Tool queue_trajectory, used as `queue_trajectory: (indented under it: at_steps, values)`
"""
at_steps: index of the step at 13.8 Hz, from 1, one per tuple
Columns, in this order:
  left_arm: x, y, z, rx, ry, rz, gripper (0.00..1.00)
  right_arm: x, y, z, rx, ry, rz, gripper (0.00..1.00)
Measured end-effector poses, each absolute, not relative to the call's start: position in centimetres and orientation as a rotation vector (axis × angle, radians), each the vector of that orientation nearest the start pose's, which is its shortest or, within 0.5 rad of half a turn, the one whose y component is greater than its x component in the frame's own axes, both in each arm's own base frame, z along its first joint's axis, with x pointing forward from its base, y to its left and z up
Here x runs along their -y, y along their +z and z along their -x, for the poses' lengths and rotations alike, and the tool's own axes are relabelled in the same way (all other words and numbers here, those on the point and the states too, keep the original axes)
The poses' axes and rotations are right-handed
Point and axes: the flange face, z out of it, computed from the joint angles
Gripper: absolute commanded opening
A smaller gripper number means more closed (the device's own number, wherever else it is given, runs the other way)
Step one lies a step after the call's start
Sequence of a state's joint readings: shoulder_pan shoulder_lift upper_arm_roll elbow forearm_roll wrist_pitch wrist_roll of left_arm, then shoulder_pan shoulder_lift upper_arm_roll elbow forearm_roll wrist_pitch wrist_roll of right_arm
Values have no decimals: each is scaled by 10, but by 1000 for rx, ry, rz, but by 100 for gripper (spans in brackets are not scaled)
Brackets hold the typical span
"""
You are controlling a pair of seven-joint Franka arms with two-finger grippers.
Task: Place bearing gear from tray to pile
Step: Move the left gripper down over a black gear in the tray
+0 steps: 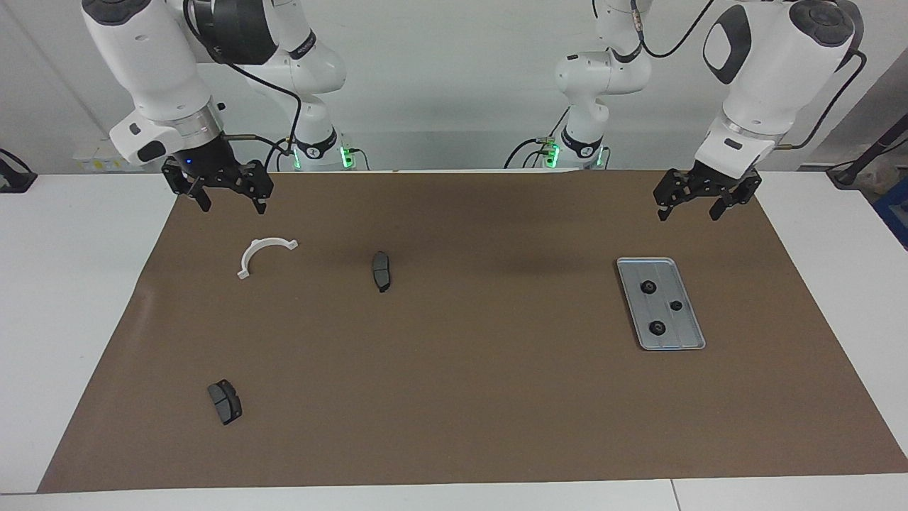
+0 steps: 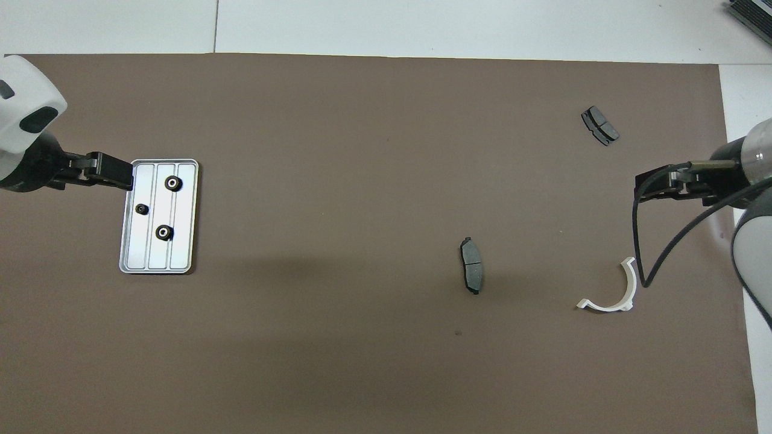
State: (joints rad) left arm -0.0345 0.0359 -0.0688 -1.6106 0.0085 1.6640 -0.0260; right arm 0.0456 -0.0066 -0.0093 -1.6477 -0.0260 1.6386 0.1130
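The silver tray (image 1: 682, 335) (image 2: 181, 244) lies on the brown mat toward the left arm's end, with three small black bearing gears on it (image 1: 647, 287) (image 1: 676, 305) (image 1: 657, 328) (image 2: 173, 183). The pile is a loose scatter toward the right arm's end: a white half-ring bracket (image 1: 257, 247) (image 2: 606, 307) and two dark brake pads (image 1: 381, 270) (image 1: 225, 401) (image 2: 471, 265) (image 2: 599, 125). My left gripper (image 1: 689, 211) (image 2: 123, 175) hangs open and empty over the mat beside the tray. My right gripper (image 1: 233, 206) (image 2: 648, 188) hangs open and empty over the mat by the bracket.
The brown mat (image 1: 454, 397) covers most of the white table (image 1: 71, 284). A black cable (image 2: 639, 241) loops down from the right arm above the bracket. Blue items sit off the table's edge at the left arm's end (image 1: 895, 206).
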Motion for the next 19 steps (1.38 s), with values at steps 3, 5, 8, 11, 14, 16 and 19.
queue_trajectory:
  at_steps: [3, 5, 8, 11, 14, 16, 19]
  values:
    - [58, 593, -570, -122, -28, 3134, 100, -18, 598, -557, -119, 1, 3165, 100]
    - [56, 585, -571, -119, -47, 3134, 100, -18, 598, -557, -119, 1, 3165, 100]
    - [43, 533, -576, -85, -97, 3133, 100, -18, 598, -557, -119, 1, 3165, 100]
    - [24, 463, -577, -41, -157, 3133, 100, -18, 598, -557, -119, 1, 3165, 100]
    - [12, 408, -578, -19, -170, 3135, 100, -18, 598, -557, -119, 1, 3165, 100]
    - [2, 381, -575, 0, -146, 3137, 97, -18, 598, -557, -119, 1, 3165, 100]
    - [0, 351, -577, 2, -110, 3141, 90, -18, 598, -557, -119, 1, 3165, 100]
